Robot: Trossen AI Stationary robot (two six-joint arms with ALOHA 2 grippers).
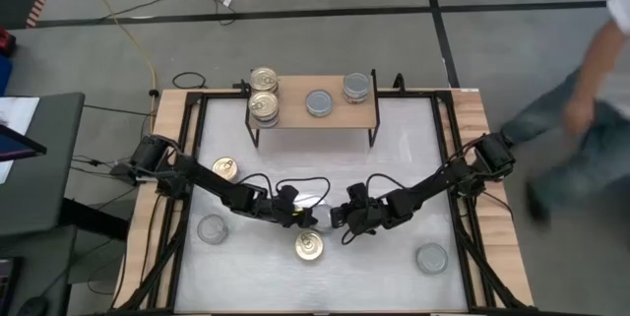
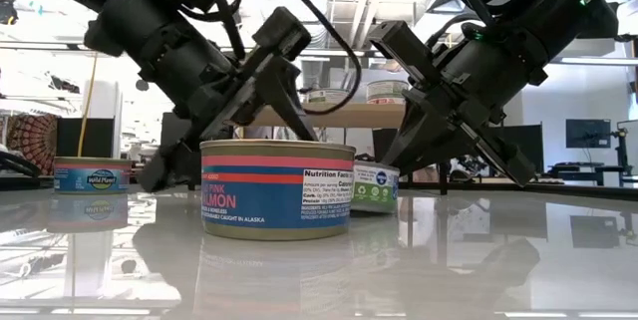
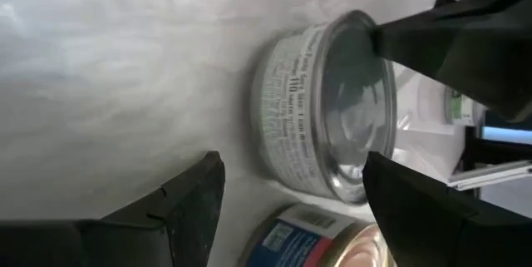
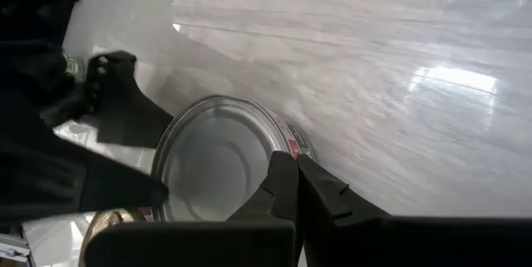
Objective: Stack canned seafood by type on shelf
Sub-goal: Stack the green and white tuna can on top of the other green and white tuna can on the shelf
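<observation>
Nearest the table's front edge stand a gold-lidded salmon tin (image 2: 277,188) and, well off toward the right corner, a silver-lidded tin (image 1: 431,257). Both sit untouched, probably awaiting their turn. Just behind the salmon tin both arms meet over one silver-lidded can (image 3: 332,109), upright on the white tabletop (image 1: 413,158). The left gripper (image 1: 300,216) holds its fingers (image 3: 187,205) wide apart on either side of the can without yet pressing it, which looks like lining up for a grasp. The right gripper (image 1: 340,216) has its fingers (image 4: 291,180) pressed together, empty, with the tip at the can's rim, seemingly steadying or nudging it toward the other arm's grasp. To the left lie another silver tin (image 1: 212,228) and, farther back, a gold tin (image 1: 225,168). That makes five tins on the table, three silver and two gold. Farthest off, the shelf (image 1: 295,119) already sorts by lid. Gold tins (image 1: 264,107) fill two spots at its left end and silver tins (image 1: 320,103) two spots toward its right. From above I cannot tell how many tins each spot stacks, so the shelf holds at least four.
</observation>
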